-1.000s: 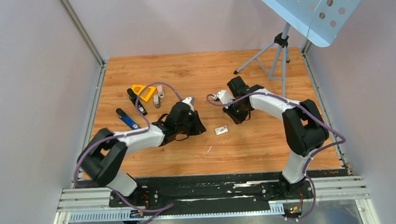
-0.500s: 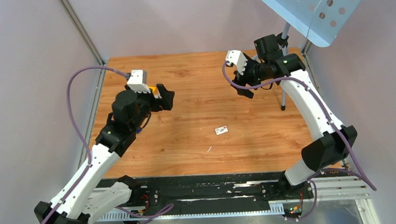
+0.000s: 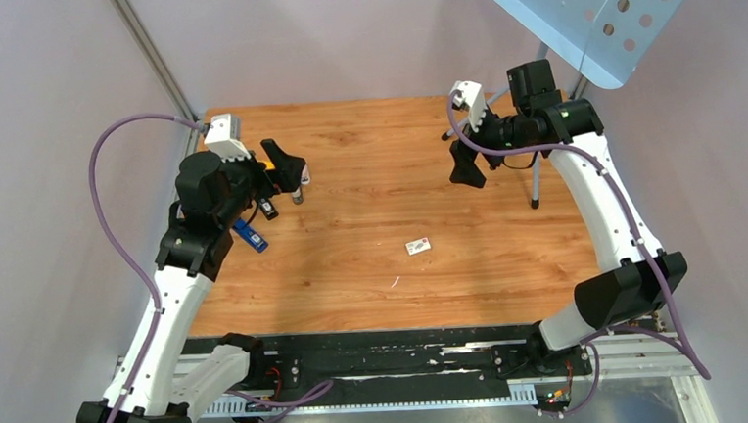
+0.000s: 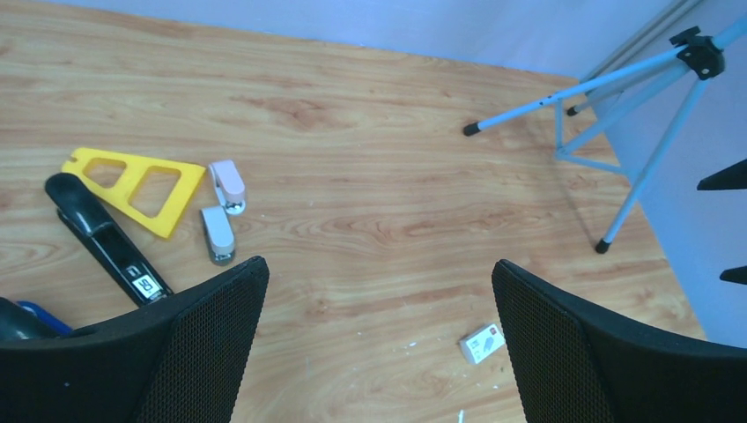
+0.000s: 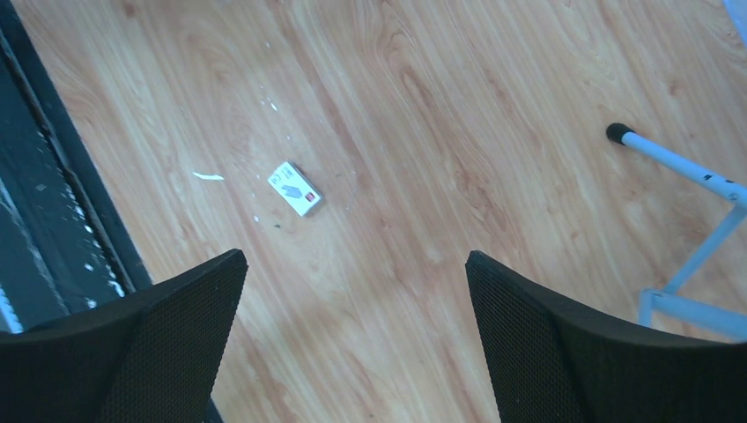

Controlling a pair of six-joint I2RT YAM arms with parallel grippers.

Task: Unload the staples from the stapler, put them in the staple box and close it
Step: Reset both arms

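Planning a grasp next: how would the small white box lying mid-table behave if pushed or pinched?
The small white box lies flat on its broad face, so it will probably slide rather than tip or roll. It looks like thin cardboard, so likely light and easily crushed by a firm pinch.
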